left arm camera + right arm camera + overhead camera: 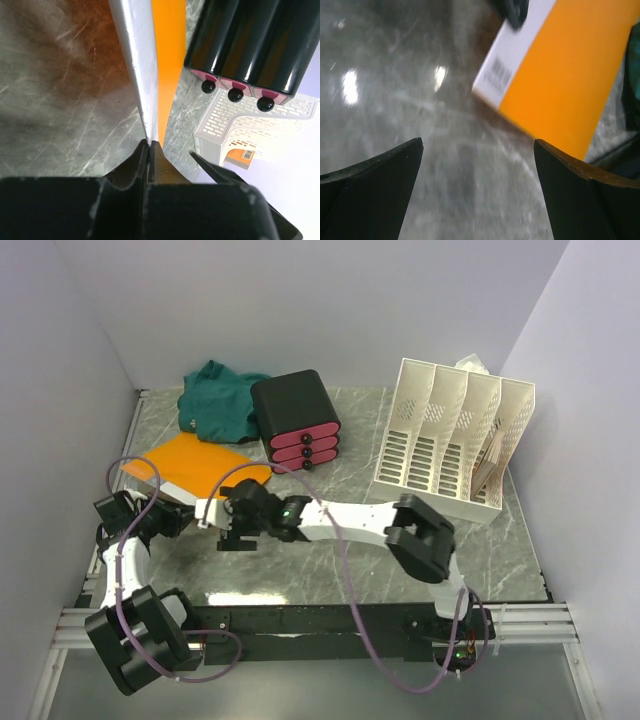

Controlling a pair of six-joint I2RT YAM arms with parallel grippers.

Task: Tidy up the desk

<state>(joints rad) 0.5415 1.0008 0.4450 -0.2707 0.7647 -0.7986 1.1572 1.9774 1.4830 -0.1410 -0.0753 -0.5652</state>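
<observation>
Looking down from the top camera, the grey-green worktop [350, 465] fills the space between the walls, with both arms reaching across its left half. At the back lie a teal cloth [215, 400], a black drawer box [295, 415] with pink fronts, and a white file rack [450, 435] to the right. An orange book [195, 462] sits at the left, in front of the cloth. The left claw [183, 515] is at the book's near edge, and the right claw [235, 538] hangs just beside it, over bare stone.

In the left wrist view, the left claw [150, 145] is pinched tight on the pale edge of the orange book [167, 60], which looks almost edge-on from here. The drawer box [250, 45] and file rack [250, 125] show beyond.

In the right wrist view, the right claw [479, 144] is spread wide and holds nothing, with the blurred worktop [395, 100] below. The orange book [565, 75], its white strip bearing a barcode, lies past the fingertips.
</observation>
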